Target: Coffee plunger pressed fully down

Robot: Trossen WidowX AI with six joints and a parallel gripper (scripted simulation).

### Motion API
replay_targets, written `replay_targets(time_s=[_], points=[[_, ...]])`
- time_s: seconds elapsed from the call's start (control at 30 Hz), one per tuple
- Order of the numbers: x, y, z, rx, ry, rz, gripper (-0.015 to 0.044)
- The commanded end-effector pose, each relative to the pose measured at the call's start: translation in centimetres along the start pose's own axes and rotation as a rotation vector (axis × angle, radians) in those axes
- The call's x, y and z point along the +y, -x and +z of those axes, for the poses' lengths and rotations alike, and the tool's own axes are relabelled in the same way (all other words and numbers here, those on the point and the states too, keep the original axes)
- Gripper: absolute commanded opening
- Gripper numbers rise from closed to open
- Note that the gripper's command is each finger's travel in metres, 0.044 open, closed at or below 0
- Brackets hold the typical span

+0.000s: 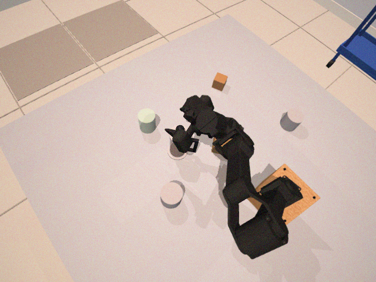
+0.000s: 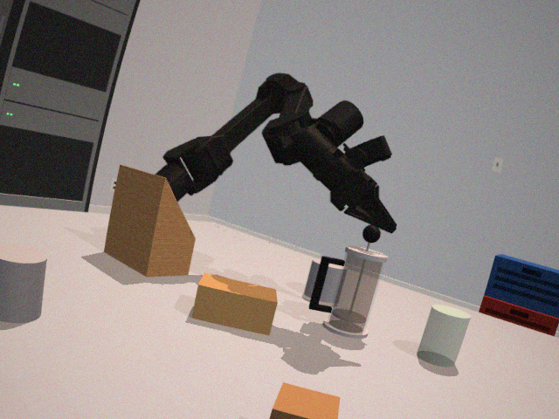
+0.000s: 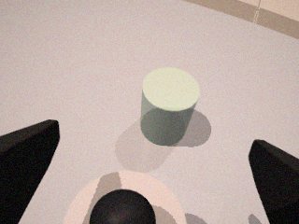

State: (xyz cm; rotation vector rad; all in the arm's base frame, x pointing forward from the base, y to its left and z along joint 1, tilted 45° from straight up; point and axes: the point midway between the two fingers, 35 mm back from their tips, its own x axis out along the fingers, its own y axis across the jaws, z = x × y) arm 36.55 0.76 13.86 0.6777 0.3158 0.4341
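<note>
The coffee press [image 1: 176, 154] [image 2: 362, 284] stands upright, its glass clear and its black handle toward the arm's base. Its round black knob [image 1: 180, 127] [image 2: 371, 233] [image 3: 122, 207] sits a little above the lid, with a short bit of rod showing. Inside, the dark plunger disc [image 2: 351, 315] is low, just above the base. My gripper [image 1: 173, 119] [image 2: 391, 227] [image 3: 156, 139] is wide open and empty. Its fingertips are just above and beyond the knob, which lies between and below them in the wrist view, touching neither finger.
A pale green cylinder [image 1: 147, 120] [image 2: 445, 333] [image 3: 169, 107] stands just beyond the press. A grey cylinder [image 1: 171, 194] is on the other side. An orange block [image 2: 234, 306] lies under the arm, an orange cube [image 1: 219, 81] farther off, and another grey cylinder [image 1: 291, 120] [image 2: 20, 286] stands farther away.
</note>
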Motion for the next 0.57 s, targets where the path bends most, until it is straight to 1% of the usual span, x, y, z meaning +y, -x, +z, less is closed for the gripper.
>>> replay_targets(time_s=[0.0,0.07,0.13,0.53], points=[[0.4,2.7,2.6,-0.007,0.017,0.006,0.0440],[0.8,4.8,3.8,-0.004,0.012,0.009,0.0440],[1.0,5.6,4.2,-0.003,0.009,0.010,0.0440],[0.9,5.6,4.1,-0.003,0.009,0.010,0.0440]])
